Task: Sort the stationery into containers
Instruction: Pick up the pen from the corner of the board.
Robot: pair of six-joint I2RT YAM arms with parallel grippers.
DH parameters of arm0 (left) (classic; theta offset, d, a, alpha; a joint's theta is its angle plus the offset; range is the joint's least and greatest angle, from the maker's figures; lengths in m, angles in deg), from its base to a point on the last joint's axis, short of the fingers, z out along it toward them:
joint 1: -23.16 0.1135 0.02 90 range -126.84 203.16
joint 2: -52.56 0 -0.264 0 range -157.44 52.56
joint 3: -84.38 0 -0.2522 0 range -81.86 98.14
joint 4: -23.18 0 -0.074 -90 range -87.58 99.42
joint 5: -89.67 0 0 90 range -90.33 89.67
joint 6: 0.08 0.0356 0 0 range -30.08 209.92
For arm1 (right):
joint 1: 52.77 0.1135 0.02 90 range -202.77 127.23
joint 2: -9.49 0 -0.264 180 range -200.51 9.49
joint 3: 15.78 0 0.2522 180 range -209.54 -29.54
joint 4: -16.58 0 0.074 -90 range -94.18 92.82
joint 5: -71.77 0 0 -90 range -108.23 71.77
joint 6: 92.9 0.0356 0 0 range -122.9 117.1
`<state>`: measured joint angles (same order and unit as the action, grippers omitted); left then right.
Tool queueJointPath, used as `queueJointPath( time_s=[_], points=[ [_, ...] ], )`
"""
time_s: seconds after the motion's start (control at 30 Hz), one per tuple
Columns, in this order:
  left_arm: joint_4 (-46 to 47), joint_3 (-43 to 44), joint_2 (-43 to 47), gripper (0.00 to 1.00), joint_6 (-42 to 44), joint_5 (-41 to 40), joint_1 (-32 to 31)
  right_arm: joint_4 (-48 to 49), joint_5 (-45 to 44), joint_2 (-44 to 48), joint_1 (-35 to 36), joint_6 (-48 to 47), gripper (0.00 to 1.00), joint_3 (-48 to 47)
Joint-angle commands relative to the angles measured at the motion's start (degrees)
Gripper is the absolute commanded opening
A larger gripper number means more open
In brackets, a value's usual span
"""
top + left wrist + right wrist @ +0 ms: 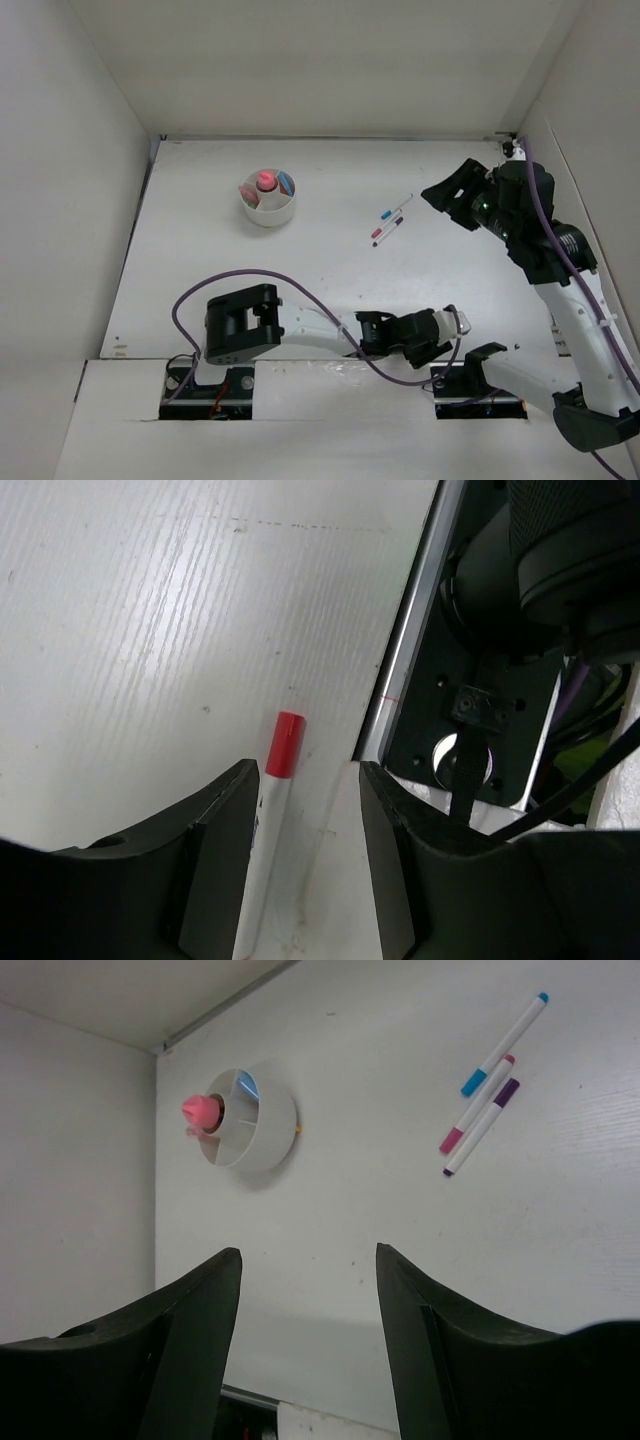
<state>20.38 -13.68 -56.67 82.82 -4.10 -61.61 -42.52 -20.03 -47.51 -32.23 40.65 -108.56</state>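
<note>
1. Left end effector (305, 772) hangs low over the near edge of the tabletop (150, 630), jaws spread, pinching nothing. A red-capped pen (268, 825) lies flat between them, close to the left finger and just beside the right arm's base plate (430, 680).
2. That pen looks light, stiff and smooth, so it is likely to roll or skid. Its white barrel below the cap seems the best place to pinch, with the jaws across its length.
3. Far left on the tabletop stands the white cup (270, 215). A pink cylinder (266, 181) stands upright in one compartment, and something blue (286, 183) shows in another.
4. Three loose pens lie together further right, well apart from the cup: a blue-capped pen (505, 1045), a pink-capped pen (478, 1105) and a purple-capped pen (482, 1127). The last two lie so close that one cannot be pinched at mid-barrel without nudging the other.
5. Right end effector (308, 1255) hovers high at the right, jaws spread and empty.
</note>
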Motion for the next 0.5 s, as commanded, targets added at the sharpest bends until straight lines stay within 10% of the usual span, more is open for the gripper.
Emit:
queueJointPath(
  time_s=[0.0,0.47],
  points=[
    [-2.2,4.6,-2.2,0.41,3.7,-1.2,-0.4,4.7,3.2,1.4,-1.5,-2.1,0.62,0.8],
    [-8.1,11.4,-10.8,0.17,5.8,-2.3,-0.4,8.2,7.9,3.6,-3.1,-2.1,0.62,4.5]
  ],
)
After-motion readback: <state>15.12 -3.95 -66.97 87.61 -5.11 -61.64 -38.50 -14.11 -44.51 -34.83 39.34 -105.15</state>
